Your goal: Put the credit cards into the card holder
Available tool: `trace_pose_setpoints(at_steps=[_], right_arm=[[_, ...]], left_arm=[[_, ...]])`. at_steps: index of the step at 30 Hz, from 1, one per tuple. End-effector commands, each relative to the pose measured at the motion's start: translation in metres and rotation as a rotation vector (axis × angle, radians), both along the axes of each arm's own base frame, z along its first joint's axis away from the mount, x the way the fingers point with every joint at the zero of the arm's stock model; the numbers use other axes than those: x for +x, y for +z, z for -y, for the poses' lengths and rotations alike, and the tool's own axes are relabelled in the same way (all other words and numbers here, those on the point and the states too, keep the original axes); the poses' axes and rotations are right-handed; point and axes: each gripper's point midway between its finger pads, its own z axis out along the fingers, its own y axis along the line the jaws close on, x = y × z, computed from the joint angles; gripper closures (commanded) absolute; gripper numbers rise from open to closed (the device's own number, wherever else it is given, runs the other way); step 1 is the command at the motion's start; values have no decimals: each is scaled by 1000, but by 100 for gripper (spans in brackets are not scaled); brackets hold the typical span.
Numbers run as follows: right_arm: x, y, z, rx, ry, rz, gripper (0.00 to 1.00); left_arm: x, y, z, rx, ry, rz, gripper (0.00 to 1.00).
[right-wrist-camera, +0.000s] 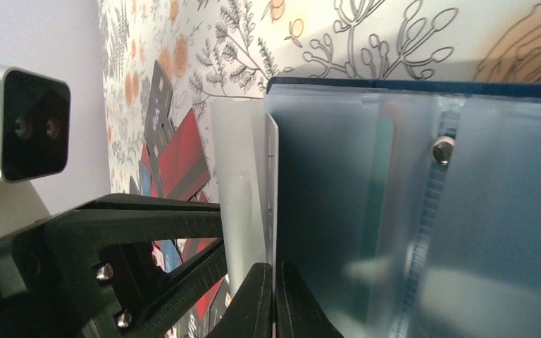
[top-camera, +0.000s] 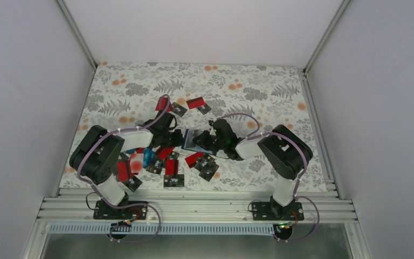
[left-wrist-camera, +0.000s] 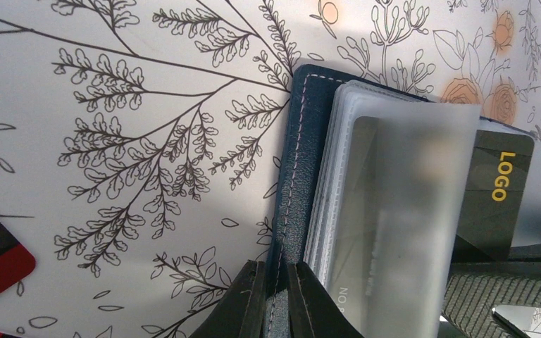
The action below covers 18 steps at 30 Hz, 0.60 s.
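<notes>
we see left gripper [left-wrist-camera: 275, 299] clamped on card holder [left-wrist-camera: 294, 169] navy cover | right gripper [right-wrist-camera: 275, 299] pinching its clear sleeve [right-wrist-camera: 243, 204] | black card [left-wrist-camera: 496, 211] reads "LOGO", frame right

Bright, even overhead light leaves soft shadows in the top view. In both wrist views the frosted sleeves [left-wrist-camera: 394, 211] of the card holder [left-wrist-camera: 292, 162] look hazy and blurred.

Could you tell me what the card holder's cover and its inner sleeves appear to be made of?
The card holder's cover looks like navy leather or faux leather: matte, with pale stitching along its edge. The inner sleeves look like thin frosted clear plastic: a dark card shows dimly through them.
</notes>
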Motion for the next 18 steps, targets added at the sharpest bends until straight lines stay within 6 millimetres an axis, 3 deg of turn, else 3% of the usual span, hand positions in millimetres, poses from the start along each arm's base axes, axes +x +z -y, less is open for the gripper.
trace_pose_setpoints(at_steps=[1,12,18], right_arm=[[-13,-13,-3,-30,118,-5,96],[-13,-40,-5,-9,146,-101,96],[-13,-32,-3,-16,177,-88,87]], left_arm=[[-37,-32,-21,122,-19,-142,88],[-37,-31,-21,118,-19,-143,88],[-37,-30,-23,127,-8,-139,88]])
